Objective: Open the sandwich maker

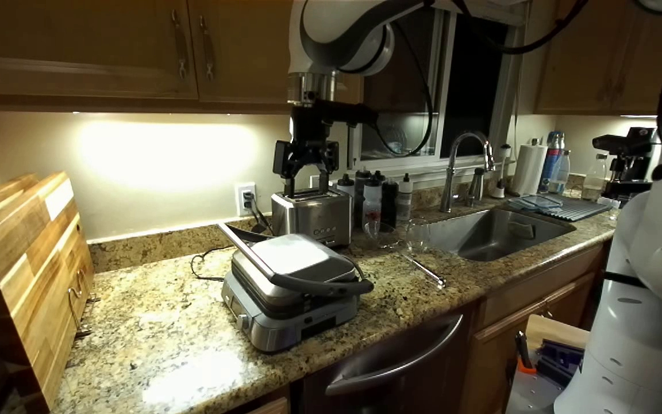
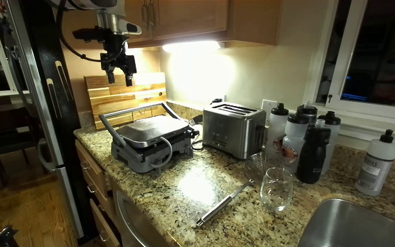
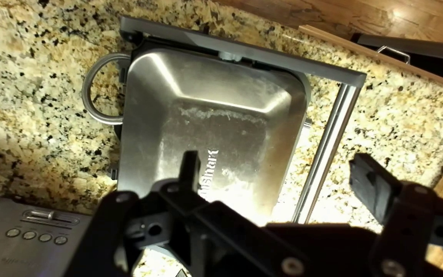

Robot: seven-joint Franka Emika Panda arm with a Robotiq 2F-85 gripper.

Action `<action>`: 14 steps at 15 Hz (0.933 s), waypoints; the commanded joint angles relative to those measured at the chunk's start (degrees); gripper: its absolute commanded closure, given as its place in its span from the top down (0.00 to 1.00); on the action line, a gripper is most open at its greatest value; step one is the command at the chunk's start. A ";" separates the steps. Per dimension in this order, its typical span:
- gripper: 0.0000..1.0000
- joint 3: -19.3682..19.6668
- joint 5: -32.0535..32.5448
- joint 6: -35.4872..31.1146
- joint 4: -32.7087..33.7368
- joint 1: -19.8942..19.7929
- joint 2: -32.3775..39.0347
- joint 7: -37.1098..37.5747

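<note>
Looking left to right in an exterior view, I find wooden boards (image 1: pixel 49 247) at the left edge of the counter (image 1: pixel 147 310); the sandwich maker (image 1: pixel 293 287), lid (image 1: pixel 302 253) down, near the front edge; my pincer (image 1: pixel 306 185) hanging higher, its 2 fingers (image 1: pixel 323 181) spread apart; the toaster (image 1: pixel 311 223) near the back edge, bottles (image 1: pixel 372 207) beside it, then the sink (image 1: pixel 474 233).

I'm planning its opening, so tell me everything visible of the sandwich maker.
The sandwich maker is squarish and closed: metallic-looking lid, grey base. Its bar handle angles upward; a grey loop sticks out opposite. It rests flat on the mottled countertop near the toaster; the open jaws are clear of it.
</note>
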State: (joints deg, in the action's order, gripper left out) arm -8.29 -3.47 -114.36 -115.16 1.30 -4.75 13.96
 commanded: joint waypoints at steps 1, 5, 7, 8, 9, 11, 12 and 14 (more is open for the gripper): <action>1.00 0.87 1.76 -1.08 5.07 1.20 6.33 3.75; 1.00 1.11 4.73 -0.85 10.78 2.66 12.73 9.44; 1.00 1.41 6.88 0.26 13.94 4.01 15.93 12.93; 1.00 1.59 7.72 0.88 15.37 4.75 17.31 14.32; 1.00 1.77 8.69 1.42 16.77 5.62 18.75 15.73; 1.00 2.03 9.24 2.17 19.34 7.01 21.21 16.97; 1.00 2.11 9.15 2.28 20.42 7.58 22.20 17.01; 1.00 2.31 7.59 -0.25 18.32 7.43 21.38 14.48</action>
State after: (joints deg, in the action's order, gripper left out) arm -7.57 4.63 -114.74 -96.87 7.35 16.73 28.76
